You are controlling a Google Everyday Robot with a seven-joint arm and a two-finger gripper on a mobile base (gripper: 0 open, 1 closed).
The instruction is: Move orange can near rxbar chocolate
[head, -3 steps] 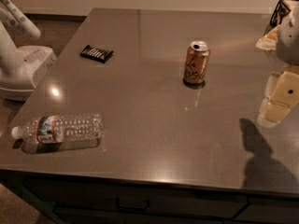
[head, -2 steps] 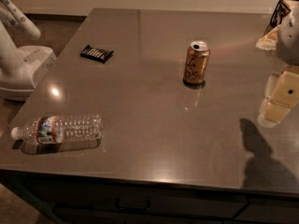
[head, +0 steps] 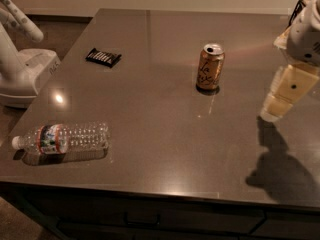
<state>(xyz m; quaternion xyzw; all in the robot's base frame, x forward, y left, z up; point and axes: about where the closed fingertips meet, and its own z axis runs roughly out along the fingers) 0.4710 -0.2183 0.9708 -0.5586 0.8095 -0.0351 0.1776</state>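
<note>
The orange can [head: 210, 67] stands upright near the middle of the table [head: 150, 154], well apart from the rxbar chocolate [head: 103, 57] (lying flat toward the far left edge). The end effector [head: 280, 99] hovers right of the can, not touching it; it is released.

- Your grey metal tabletop [head: 165, 154] looks smooth and semi-glossy, mirroring the lights.
- Your orange-tan aluminium can [head: 210, 67] has a shiny silver top.
- The black flat bar [head: 103, 57] has a faintly glossy wrapper.
- The clear plastic bottle [head: 65, 137] is ribbed and glinting.
- Your gripper [head: 274, 111], at the right edge above the table, looks like matt cream plastic.
</note>
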